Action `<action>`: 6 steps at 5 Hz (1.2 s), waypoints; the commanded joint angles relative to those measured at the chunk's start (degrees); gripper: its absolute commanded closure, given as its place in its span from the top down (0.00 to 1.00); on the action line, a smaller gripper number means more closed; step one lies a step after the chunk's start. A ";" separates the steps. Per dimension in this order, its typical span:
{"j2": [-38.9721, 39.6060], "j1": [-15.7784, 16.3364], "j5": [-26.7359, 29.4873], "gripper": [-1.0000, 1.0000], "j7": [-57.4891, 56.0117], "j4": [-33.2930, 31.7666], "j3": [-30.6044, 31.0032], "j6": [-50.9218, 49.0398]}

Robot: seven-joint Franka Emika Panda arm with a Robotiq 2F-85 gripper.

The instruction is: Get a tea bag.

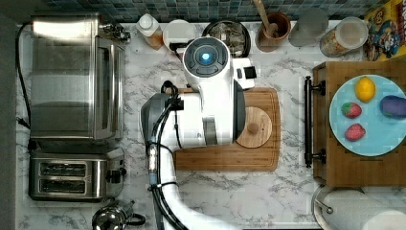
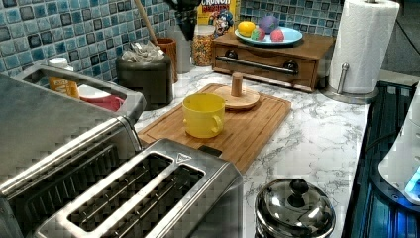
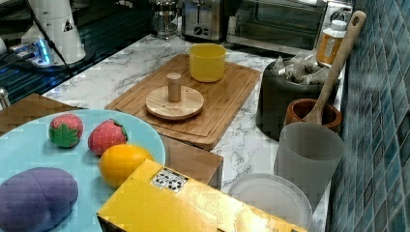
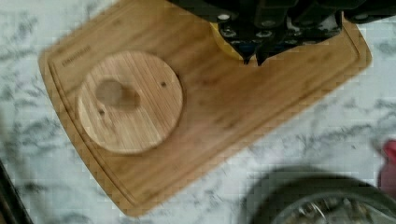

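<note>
Marble counter: tool, apparently closed, above cutting board.

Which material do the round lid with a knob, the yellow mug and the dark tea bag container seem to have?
Round lid with a knob: pale wood, visible grain, matte. Yellow mug: probably glazed ceramic or plastic, smooth with a soft sheen. Dark round tea bag container: matte black, material unclear.

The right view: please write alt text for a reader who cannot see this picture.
A dark container full of tea bags stands on a marble counter by a blue tiled wall. Beside it, a wooden cutting board carries a yellow mug and a round wooden lid. In the foreground is a blue plate of toy fruit.
</note>
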 commanded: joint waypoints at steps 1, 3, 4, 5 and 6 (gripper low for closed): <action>-0.70 0.12 -1.34 0.00 2.79 7.23 -1.16 11.28; 2.77 1.47 -9.45 0.51 7.24 10.23 -1.60 17.41; 8.03 1.45 -9.74 1.00 6.39 16.83 -1.25 14.13; 11.46 1.29 -9.68 1.00 7.31 21.64 -1.40 14.37; 13.91 1.09 -9.46 1.00 7.15 25.10 -1.44 14.10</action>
